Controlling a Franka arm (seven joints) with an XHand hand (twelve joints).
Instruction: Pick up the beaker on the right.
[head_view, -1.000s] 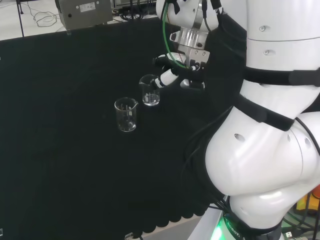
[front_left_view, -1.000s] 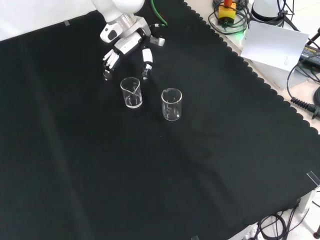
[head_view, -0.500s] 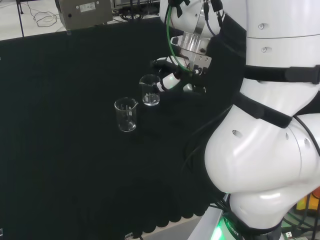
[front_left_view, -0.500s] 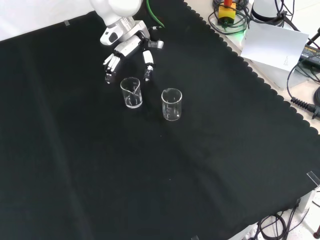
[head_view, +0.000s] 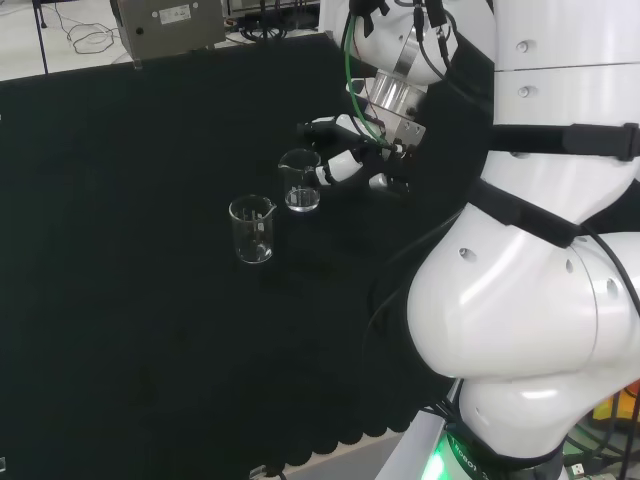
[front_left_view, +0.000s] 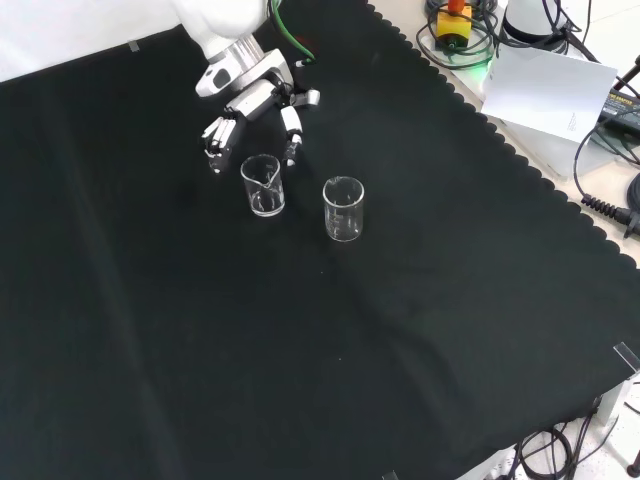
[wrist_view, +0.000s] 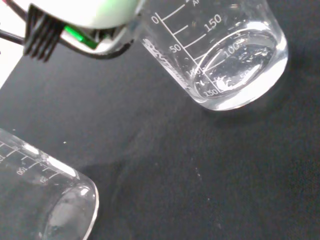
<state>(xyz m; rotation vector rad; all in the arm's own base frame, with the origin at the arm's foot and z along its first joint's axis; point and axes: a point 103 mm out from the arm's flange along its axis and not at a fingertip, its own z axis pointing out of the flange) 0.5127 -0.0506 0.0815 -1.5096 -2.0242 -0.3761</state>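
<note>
Fingers (front_left_view: 291, 128) hang spread and relaxed, holding nothing, just behind the near beaker (front_left_view: 262, 185) in the front view. It's light, slick, breakable glass, so I'd wrap its mid-wall. Other beaker (front_left_view: 343, 208) stands beside it on the table (front_left_view: 420, 300).

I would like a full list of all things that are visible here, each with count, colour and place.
beakers: two, clear glass, upright near the middle of the cloth; in the front view one stands at the left, close under the hand, the other at the right
black cloth: one, black, covers the bench
grey box: one, grey, at the far edge of the cloth in the head view
white sheet: one, white, beside the cloth at the upper right of the front view
cables: several, black, at the right edge of the front view
arm: one, white, at the right of the head view
hand: one, black and white, fingers open, just behind the left beaker in the front view
</note>
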